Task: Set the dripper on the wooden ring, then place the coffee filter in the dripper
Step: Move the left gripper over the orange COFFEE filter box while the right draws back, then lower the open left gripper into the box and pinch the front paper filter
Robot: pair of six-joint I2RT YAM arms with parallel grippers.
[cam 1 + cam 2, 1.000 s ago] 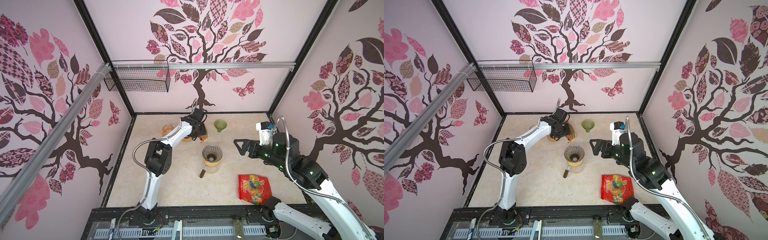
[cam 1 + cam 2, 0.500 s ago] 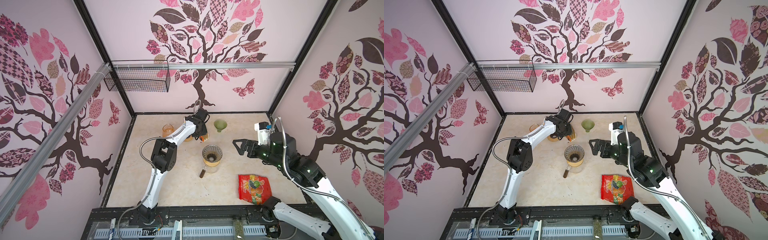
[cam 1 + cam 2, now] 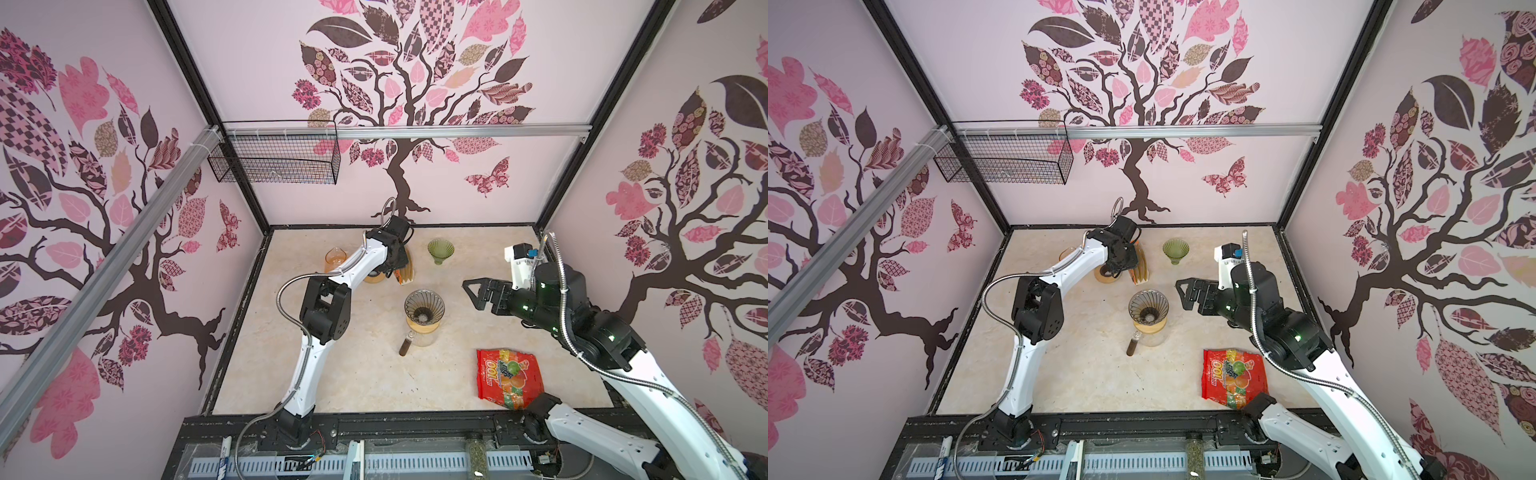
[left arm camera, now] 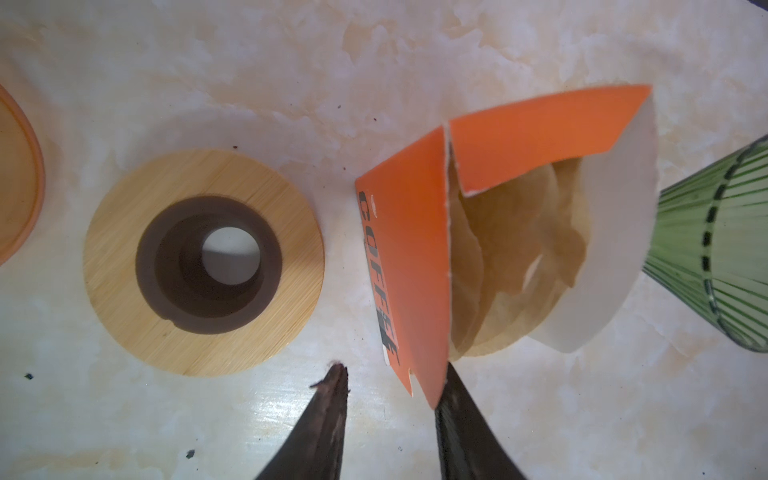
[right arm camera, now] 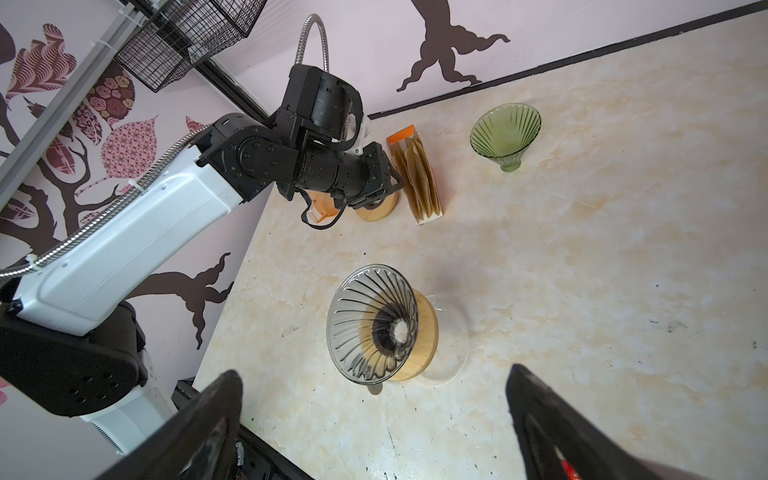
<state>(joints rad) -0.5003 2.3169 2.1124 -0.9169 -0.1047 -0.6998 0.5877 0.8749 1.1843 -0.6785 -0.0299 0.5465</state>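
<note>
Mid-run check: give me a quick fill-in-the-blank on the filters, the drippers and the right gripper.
1. The paper filters stand in an ____ box.
2. The clear dripper on the carafe holds ____ filter.
3. The other dripper, near the box, is ____ glass.
4. The right gripper has its jaws ____.
Missing words: orange; no; green; open.

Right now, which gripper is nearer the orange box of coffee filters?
Left. The left gripper is at the filter box, by its flap; the right gripper hovers beside the dripper, well away.
</note>
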